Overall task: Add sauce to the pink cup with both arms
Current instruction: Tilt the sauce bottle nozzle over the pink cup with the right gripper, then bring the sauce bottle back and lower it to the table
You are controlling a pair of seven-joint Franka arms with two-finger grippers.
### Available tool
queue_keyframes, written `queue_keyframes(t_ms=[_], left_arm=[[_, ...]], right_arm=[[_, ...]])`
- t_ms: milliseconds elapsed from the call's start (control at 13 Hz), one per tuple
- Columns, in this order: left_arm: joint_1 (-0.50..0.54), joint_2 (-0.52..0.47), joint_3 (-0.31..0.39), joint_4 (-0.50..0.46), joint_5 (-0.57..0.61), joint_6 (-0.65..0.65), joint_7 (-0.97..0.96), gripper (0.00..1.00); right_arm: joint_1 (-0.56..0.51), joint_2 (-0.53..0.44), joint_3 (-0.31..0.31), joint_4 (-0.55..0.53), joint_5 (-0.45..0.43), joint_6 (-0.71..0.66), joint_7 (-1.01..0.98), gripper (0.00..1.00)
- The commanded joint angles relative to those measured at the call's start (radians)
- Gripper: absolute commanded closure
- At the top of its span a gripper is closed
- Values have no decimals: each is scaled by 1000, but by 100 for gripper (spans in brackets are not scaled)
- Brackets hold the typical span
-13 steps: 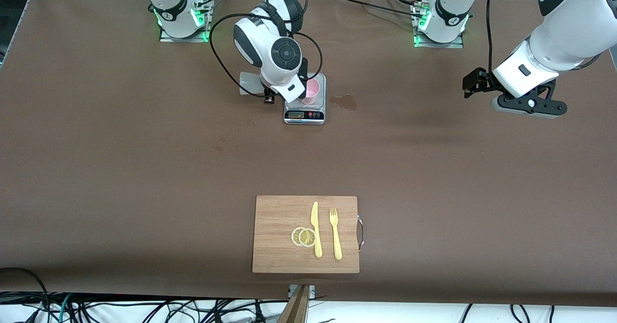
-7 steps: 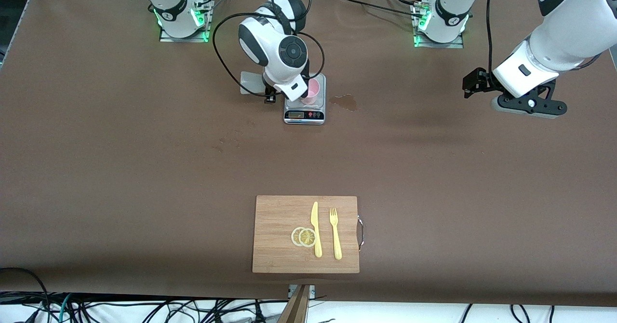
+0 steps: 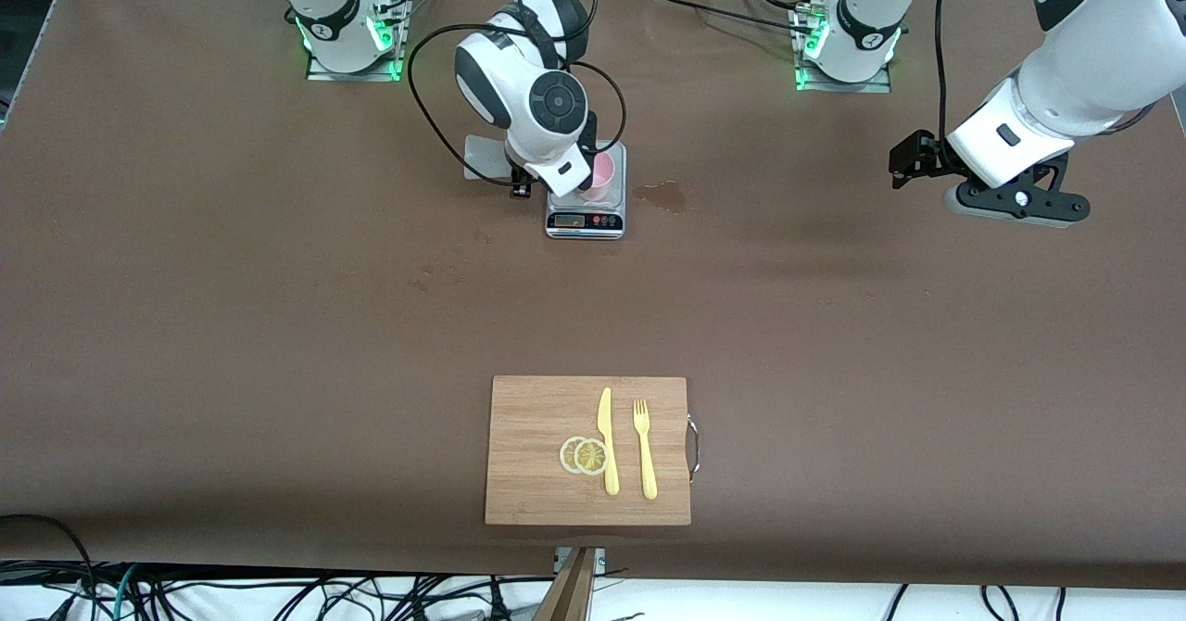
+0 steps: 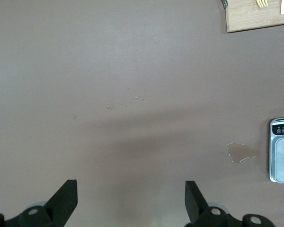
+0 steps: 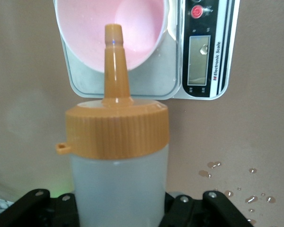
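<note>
The pink cup [image 3: 601, 174] stands on a small kitchen scale [image 3: 586, 221] near the robots' bases. My right gripper [image 3: 515, 178] is shut on the sauce bottle [image 3: 482, 159] and holds it tipped toward the cup. In the right wrist view the bottle [image 5: 117, 182] fills the gripper [image 5: 118, 204], and its orange nozzle [image 5: 114, 61] points over the rim of the cup [image 5: 92, 33]. My left gripper [image 3: 904, 163] is open and empty, waiting over bare table at the left arm's end. Its fingers [image 4: 66, 195] stand wide apart.
A wet patch [image 3: 663, 196] lies on the table beside the scale, toward the left arm's end, with droplets [image 5: 210, 169] nearby. A wooden cutting board [image 3: 588, 449] with a yellow knife, fork and lemon slices lies near the front camera.
The right arm's wrist has shifted and turned a little over the scale with the bottle in it. The left arm has not moved.
</note>
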State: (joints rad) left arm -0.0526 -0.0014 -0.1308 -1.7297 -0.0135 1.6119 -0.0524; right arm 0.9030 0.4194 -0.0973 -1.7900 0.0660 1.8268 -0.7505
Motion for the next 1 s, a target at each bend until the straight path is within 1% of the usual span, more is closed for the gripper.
queue_keyframes(t_ms=[0,153,460,767,920], left_arm=[[3,-11,5,-1,-22,-7,23,0],[3,-11,5,-1,-22,-7,23,0],[5,-11,5,-1,-23,-7,23,0],[3,-11,5,-1,-23,-7,23,0],[5,-11,5,-1,-23,-7,23,0]], right_arm=[[-21,-39,5,1,57,-21,-23,88],[-64,-69,5,-5,100,-21,-64,88],[-189,-134,5,-9,207,-27,-214,88],[-349,-194,2,-9,348,-58,-400,88],[-426,-197,-13,-8,428,-66,-533,88]])
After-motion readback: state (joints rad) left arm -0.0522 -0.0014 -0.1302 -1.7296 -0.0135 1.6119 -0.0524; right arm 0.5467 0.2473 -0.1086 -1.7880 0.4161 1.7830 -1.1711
